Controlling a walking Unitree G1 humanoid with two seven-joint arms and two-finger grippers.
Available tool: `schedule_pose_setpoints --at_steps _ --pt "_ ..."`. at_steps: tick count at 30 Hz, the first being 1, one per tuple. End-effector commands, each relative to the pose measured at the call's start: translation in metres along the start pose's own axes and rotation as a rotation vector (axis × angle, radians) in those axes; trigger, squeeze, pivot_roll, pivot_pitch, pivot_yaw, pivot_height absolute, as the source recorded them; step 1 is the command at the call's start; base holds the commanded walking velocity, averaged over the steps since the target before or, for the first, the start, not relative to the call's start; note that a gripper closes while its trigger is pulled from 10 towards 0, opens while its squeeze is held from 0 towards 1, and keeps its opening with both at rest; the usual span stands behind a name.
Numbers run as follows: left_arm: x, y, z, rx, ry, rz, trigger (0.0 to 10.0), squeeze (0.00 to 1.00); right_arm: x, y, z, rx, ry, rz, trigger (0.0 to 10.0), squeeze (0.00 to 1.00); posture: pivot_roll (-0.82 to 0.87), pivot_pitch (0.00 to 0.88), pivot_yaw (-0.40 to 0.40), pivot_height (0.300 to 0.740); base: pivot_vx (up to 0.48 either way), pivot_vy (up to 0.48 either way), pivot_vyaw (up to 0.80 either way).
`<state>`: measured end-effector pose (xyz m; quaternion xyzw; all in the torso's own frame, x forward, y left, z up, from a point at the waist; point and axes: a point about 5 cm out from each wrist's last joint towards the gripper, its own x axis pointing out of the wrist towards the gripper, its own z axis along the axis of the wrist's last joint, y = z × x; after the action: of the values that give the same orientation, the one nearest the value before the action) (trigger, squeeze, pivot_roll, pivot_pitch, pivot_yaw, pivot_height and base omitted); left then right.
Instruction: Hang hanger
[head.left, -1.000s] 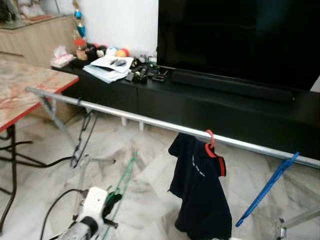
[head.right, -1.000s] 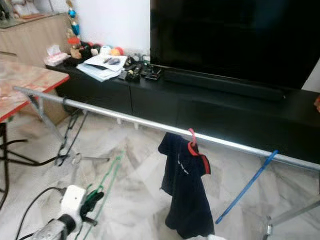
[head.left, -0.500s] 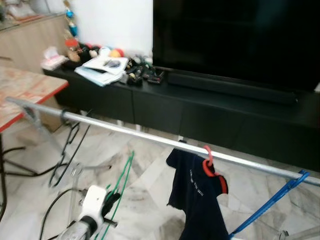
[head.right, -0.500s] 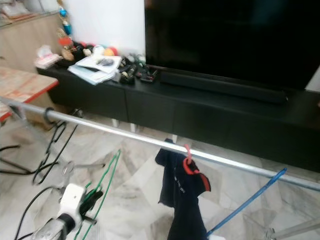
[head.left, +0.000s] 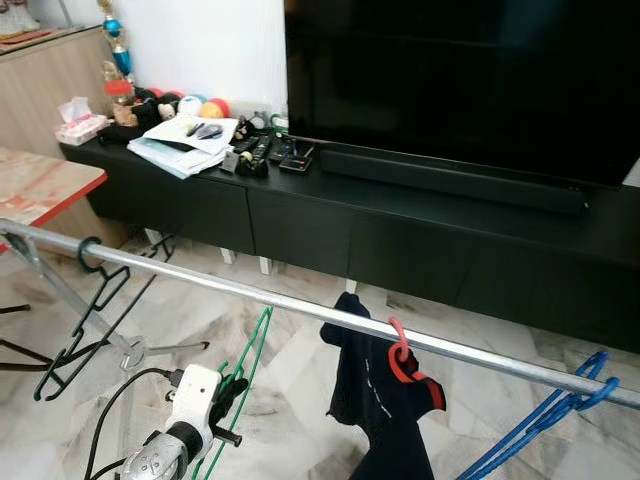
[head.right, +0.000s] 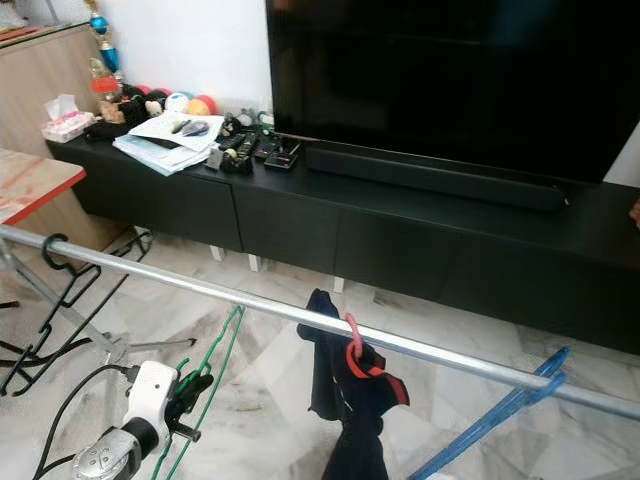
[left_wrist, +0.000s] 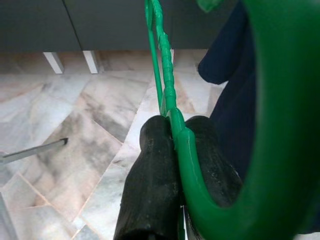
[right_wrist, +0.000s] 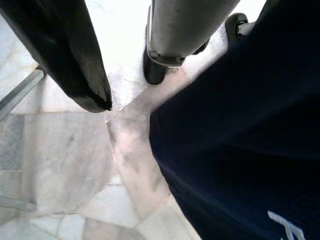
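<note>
— Left gripper, fingers pinched tight on the green hanger, holds it low, near the silver rail.
— Handling?
— Likely light, stiff, slick wire; grip by the neck below the hook.
— Views?
— Wrist view shows the clamp; head views show the navy shirt hanging right. Right gripper's state: cannot tell.

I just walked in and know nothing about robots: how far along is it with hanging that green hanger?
Partway. Already on the metal rail hang a black hanger, a red hanger carrying a dark shirt, and blue hangers. In hand: the left claw is shut on the green hanger, below the rail. Left: lift it and hook it over the rail.
</note>
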<state>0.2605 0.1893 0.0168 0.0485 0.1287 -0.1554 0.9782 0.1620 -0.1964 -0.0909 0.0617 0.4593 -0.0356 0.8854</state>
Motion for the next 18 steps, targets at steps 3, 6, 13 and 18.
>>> schedule_pose_setpoints --at_steps 3,6,13,18 --pt "0.010 0.001 0.012 0.016 -0.025 -0.028 10.0 0.00 -0.001 -0.003 -0.005 0.004 0.023 -0.008 10.0 0.00 0.05 0.042 0.022 0.740 0.000 0.000 0.00" --pt "0.020 0.000 0.028 0.064 -0.043 -0.118 10.0 0.00 -0.001 -0.003 -0.005 0.004 0.022 -0.009 10.0 0.00 0.05 0.041 0.023 0.740 0.000 0.000 0.00" --pt "0.028 0.003 0.042 0.150 -0.028 -0.230 10.0 0.00 -0.001 -0.003 -0.005 0.004 0.021 -0.010 10.0 0.00 0.05 0.039 0.025 0.740 0.000 0.000 0.00" --pt "0.036 0.012 0.057 0.165 -0.056 -0.192 10.0 0.00 -0.001 -0.003 -0.005 0.001 0.022 -0.009 10.0 0.00 0.05 0.034 0.024 0.740 0.000 0.000 0.00"
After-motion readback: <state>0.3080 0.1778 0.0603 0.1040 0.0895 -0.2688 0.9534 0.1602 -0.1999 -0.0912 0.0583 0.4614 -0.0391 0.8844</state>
